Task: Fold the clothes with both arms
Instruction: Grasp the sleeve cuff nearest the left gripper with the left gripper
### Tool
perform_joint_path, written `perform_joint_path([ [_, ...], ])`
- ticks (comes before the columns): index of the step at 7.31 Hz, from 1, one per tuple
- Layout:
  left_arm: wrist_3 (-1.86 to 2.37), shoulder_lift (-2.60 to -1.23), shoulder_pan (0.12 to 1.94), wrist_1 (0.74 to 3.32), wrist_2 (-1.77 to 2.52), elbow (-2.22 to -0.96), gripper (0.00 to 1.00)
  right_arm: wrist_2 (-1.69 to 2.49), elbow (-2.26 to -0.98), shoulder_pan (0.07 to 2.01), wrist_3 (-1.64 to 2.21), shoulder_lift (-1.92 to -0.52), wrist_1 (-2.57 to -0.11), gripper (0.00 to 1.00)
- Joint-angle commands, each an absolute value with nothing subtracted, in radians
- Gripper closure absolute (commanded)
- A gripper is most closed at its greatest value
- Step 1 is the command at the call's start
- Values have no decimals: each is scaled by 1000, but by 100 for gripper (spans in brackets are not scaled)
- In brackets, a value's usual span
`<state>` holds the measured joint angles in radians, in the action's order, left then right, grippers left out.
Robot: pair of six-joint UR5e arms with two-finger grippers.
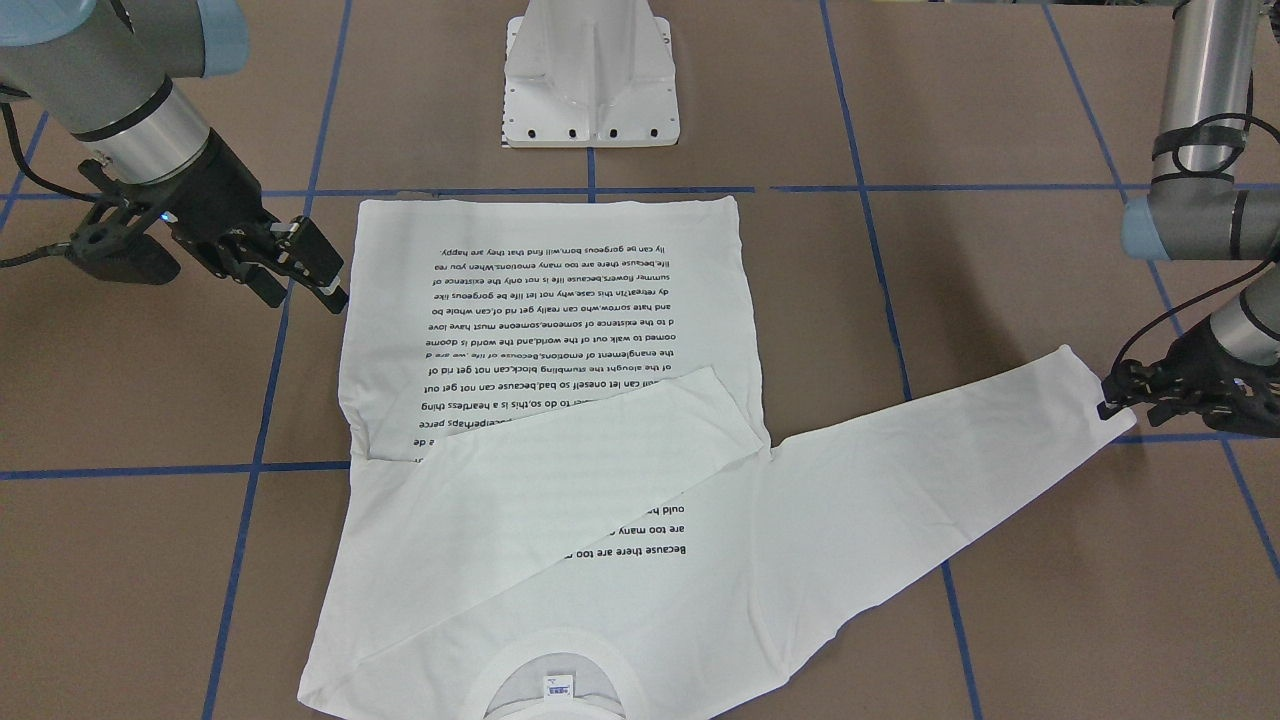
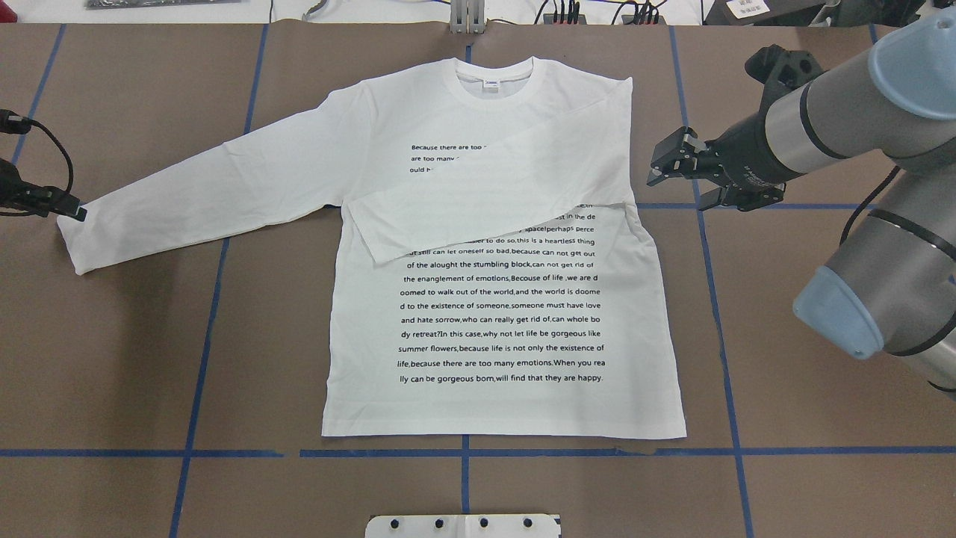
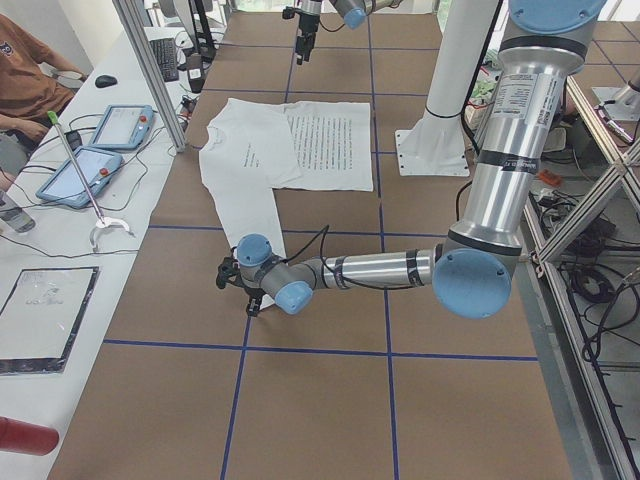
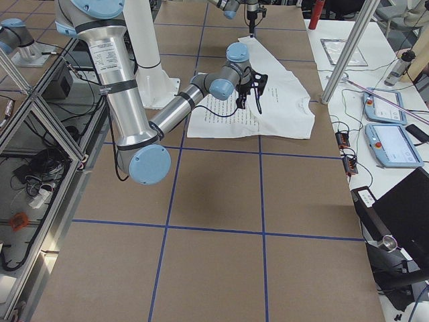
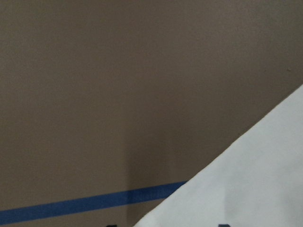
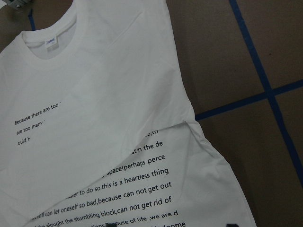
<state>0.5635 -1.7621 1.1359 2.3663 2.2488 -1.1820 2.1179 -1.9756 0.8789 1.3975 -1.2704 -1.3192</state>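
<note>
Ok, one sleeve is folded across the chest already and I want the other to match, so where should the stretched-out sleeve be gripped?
Grip the cuff, probably from the table's left end, where the left gripper sits. The sleeve lies flat, straight out from the shirt, so its free end is easiest to pinch and carries the rest over.

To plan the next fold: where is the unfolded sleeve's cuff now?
In the overhead view, the cuff lies near the left edge of the table, right beside the left gripper.

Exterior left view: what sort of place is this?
Probably a robotics lab: brown table gridded with blue tape, silver aluminium frame post, blue-grey handheld teach pendants on a white side desk.
</note>
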Motion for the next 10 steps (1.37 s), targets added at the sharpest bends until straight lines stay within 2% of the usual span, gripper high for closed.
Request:
perform_joint_path([
  [1,565,-1763,1134,2364,2249,-1178,36,2117,-1977,877,1397,-1270,-1319,18],
  [3,565,-1763,1134,2367,2250,-1172,37,2117,-1979,877,1397,-1269,-1319,18],
  [4,568,-1761,1134,2365,2252,-1173,45,2117,-1979,877,1397,-1269,-1319,18],
  [5,566,-1759,1134,2367,2252,-1173,56,2117,-1985,877,1397,-1270,-1319,18],
  [6,569,-1759,1134,2367,2252,-1173,72,2118,-1991,879,1397,-1270,-1319,18],
  [7,580,-1755,1134,2370,2249,-1166,98,2118,-1990,879,1397,-1270,-1319,18],
  [10,584,-1759,1134,2370,2258,-1192,100,2126,-1994,882,1397,-1272,-1321,18],
])
